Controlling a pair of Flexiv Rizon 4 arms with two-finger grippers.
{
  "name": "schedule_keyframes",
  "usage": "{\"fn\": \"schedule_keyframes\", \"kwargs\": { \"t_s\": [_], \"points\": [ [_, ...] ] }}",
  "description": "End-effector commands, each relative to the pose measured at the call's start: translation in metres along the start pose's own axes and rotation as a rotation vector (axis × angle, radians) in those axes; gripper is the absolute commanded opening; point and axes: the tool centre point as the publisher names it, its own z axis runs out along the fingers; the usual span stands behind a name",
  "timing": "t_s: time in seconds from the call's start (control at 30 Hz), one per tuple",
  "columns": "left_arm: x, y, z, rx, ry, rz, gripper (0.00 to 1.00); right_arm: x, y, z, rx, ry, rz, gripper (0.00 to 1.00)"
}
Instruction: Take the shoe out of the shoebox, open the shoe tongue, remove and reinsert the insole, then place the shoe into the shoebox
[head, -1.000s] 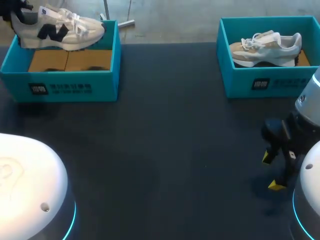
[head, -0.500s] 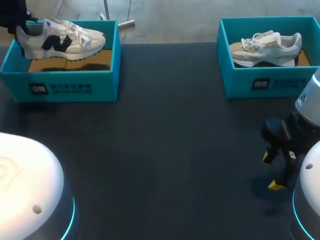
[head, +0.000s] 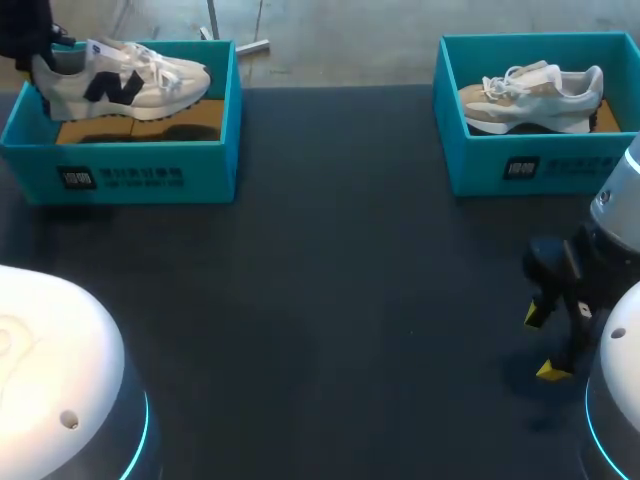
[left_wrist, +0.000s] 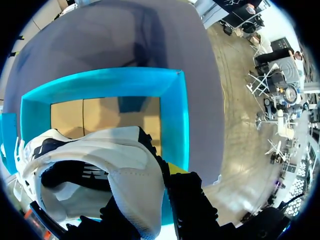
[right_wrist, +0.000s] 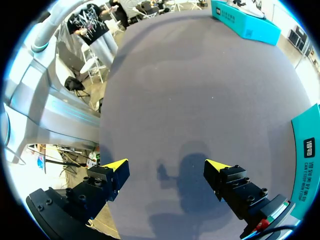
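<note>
From above, the left hand is at the far left corner of the surface, pinching the heel of the shoe. The shoe is white with dark side marks. It hangs over the left box, toe toward that box's right wall, with its shadow on the brown cardboard below. Most of this hand is cut off by the edge of the view, so its hold is hard to read here. Across the surface stands the right box, also teal, with a second shoe lying inside. The right hand hovers low over bare surface in front of that box, well apart from it, with its yellow tips spread and nothing between them.

The left wrist view shows the grip. The shoe fills the foreground, and the heel wall sits between the left hand's dark fingers, one inside the collar and one outside. Beyond it is the left box's teal rim and cardboard floor.

The right wrist view shows the right hand wide open over the surface, its shadow beneath it. A corner of the right box lies just beside it, and the left box is far ahead.
</note>
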Motion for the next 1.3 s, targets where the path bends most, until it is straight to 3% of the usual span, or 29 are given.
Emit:
{"fn": "schedule_keyframes", "kwargs": {
  "t_s": [0.03,0.43,0.9,1.3],
  "points": [
    [0.007,-0.007,-0.004,-0.011,-0.005,-0.001,0.0,0.001,0.0,0.001,0.001,-0.002,0.001,1.0],
    [0.003,-0.017,0.014,-0.004,0.046,0.012,0.0,0.001,0.0,0.001,0.001,-0.002,0.001,1.0],
    [-0.005,-0.029,0.019,-0.014,0.053,0.057,0.0,0.001,0.0,0.001,0.001,-0.002,0.001,1.0],
    [-0.005,-0.049,0.034,0.045,0.042,0.058,0.0,0.001,0.0,0.001,0.001,-0.002,0.001,1.0]
  ]
}}
